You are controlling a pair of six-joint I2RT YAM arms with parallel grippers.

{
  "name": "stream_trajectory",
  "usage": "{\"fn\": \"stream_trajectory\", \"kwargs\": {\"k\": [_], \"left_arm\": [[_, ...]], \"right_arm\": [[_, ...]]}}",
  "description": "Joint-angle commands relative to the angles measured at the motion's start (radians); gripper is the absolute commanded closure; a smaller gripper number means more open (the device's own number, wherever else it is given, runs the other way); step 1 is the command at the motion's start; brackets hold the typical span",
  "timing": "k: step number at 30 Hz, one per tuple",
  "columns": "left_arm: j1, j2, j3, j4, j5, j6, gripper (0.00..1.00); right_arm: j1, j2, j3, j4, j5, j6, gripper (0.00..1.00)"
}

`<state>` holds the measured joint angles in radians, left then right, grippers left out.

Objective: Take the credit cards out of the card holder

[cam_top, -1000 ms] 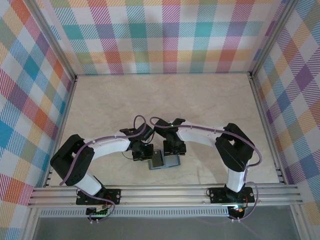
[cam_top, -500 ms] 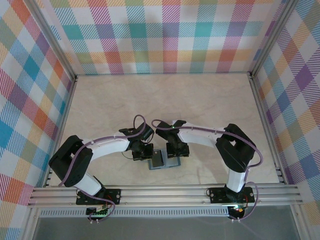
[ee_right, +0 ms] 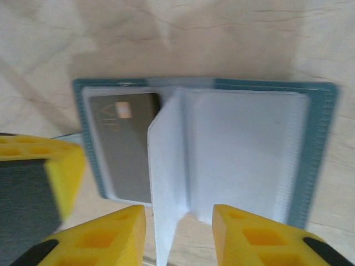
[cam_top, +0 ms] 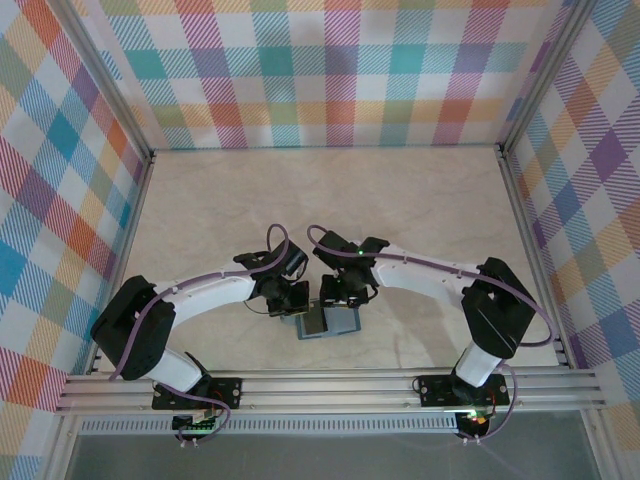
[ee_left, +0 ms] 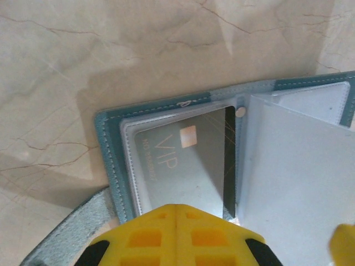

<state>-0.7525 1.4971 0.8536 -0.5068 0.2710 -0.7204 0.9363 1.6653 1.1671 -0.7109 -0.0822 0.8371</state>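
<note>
Teal card holder (ee_left: 277, 166) open, grey VIP card (ee_left: 177, 160) inside

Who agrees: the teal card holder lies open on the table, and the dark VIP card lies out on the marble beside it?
Wrong on the card. The card holder lies open on the table, but the dark VIP card sits inside its clear sleeve; the left wrist view shows it.

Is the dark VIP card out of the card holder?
No, the dark card sits in a clear pocket of the open card holder.
</note>
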Motion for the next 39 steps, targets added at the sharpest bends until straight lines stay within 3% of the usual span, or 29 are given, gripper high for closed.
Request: {"fn": "stream_trajectory", "kwargs": {"k": [1, 4, 8, 14, 28, 34, 39], "left_arm": [[-0.013, 0.015, -0.017, 0.052, 0.047, -0.029, 0.96], [-0.025, 0.03, -0.02, 0.074, 0.059, -0.037, 0.96], [-0.042, 0.054, -0.01, 0.085, 0.064, -0.043, 0.97], [-0.045, 0.088, -0.005, 0.075, 0.06, -0.035, 0.97], [-0.045, 0.148, 0.013, -0.053, -0.048, 0.008, 0.97], [-0.048, 0.13, 0.075, -0.081, -0.044, 0.01, 0.96], [-0.087, 0.124, 0.13, -0.032, 0.024, -0.036, 0.93]], "right_arm": [[-0.003, 0.005, -0.026, 0.119, -0.116, 0.034, 0.65], [-0.005, 0.031, -0.017, 0.102, -0.11, 0.027, 0.7], [-0.009, 0.016, -0.025, 0.044, -0.042, 0.006, 0.87], [-0.037, -0.022, -0.042, -0.05, 0.053, -0.05, 1.0], [-0.071, 0.059, -0.097, -0.074, 0.168, -0.164, 1.0], [-0.073, 0.064, -0.134, -0.031, 0.128, -0.155, 1.0], [-0.082, 0.033, -0.198, 0.043, 0.065, -0.119, 1.0]]}}
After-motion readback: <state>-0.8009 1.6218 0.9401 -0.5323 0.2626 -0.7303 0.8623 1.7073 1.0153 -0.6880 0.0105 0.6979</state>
